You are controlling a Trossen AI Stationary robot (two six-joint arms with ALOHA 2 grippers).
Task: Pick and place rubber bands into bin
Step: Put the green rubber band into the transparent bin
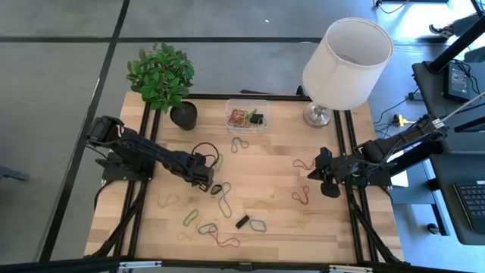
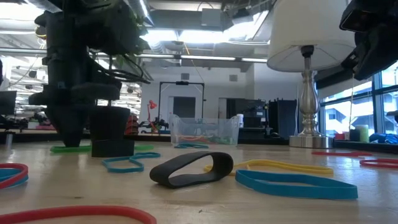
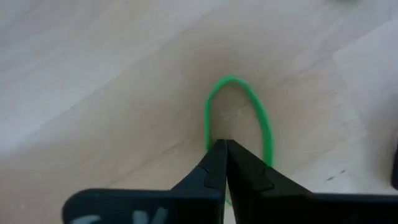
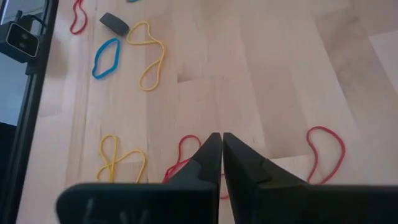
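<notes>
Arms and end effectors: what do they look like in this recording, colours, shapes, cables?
Both arms are dark, near black, built of jointed segments. The left arm carries a black cable looping near its wrist; the right arm has cables along it too. Each end effector, left and right, has two matte black wedge-shaped fingers tapering to a thin tip. Faint pale lettering on the bodies is unreadable.
</notes>
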